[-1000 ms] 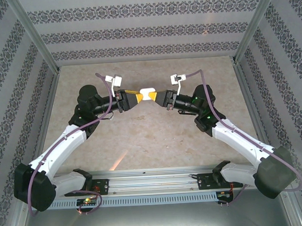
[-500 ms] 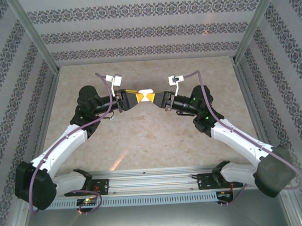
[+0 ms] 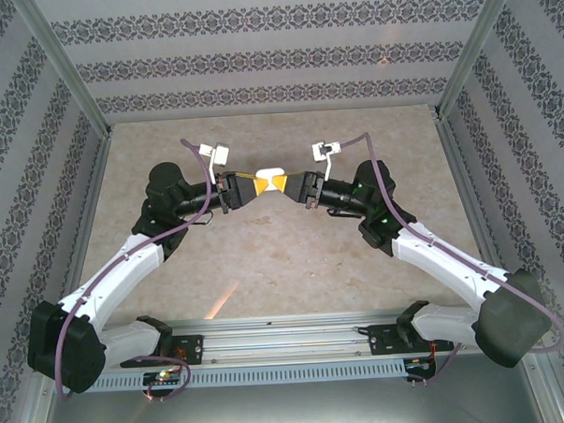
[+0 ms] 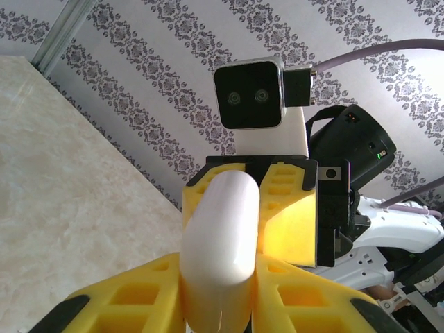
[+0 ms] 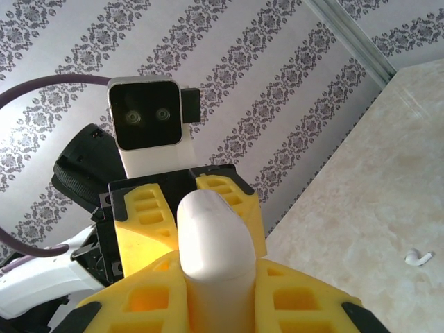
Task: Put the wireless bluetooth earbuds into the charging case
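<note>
Change: left tool had tightened since a second earlier.
Grip: it and right tool both clamped the white charging case.
Bench: white earbud lay there.

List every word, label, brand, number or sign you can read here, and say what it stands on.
No text can be read in these pictures.
White case: plain, no marking shows.
Wrist camera: two lenses, no writing.
Wallpaper: ornament pattern only.
Rail by the arm bases: any marks are too small to read.
</note>
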`<act>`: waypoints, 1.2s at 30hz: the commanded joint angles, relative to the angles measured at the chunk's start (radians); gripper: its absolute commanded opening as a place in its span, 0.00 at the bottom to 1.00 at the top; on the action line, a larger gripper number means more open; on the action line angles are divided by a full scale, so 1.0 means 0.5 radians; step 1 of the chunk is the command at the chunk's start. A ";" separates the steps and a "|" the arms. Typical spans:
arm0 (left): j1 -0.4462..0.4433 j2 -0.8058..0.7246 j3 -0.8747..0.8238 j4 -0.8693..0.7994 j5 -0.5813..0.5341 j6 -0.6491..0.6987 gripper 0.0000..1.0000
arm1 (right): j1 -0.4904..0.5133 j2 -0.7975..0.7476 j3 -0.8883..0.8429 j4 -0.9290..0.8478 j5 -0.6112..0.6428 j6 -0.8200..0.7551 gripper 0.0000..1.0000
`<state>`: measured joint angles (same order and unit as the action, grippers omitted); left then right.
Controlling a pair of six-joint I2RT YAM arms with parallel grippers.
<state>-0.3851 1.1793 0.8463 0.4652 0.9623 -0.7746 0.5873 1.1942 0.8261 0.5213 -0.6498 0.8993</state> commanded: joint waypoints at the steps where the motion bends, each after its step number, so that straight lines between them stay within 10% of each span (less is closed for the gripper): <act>1: -0.021 0.015 0.024 0.085 0.068 -0.003 0.20 | 0.034 0.002 0.078 0.078 0.012 -0.044 0.00; 9: -0.031 -0.048 0.020 -0.053 0.117 0.174 0.00 | 0.037 -0.017 0.096 0.017 0.014 -0.073 0.01; 36: -0.034 -0.495 -0.004 -0.890 -0.114 1.485 0.00 | 0.038 0.057 0.334 -0.715 0.111 -0.298 0.50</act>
<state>-0.3935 0.9665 0.8471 0.0399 0.9184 -0.1184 0.6174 1.2217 0.9569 0.2134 -0.6296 0.7773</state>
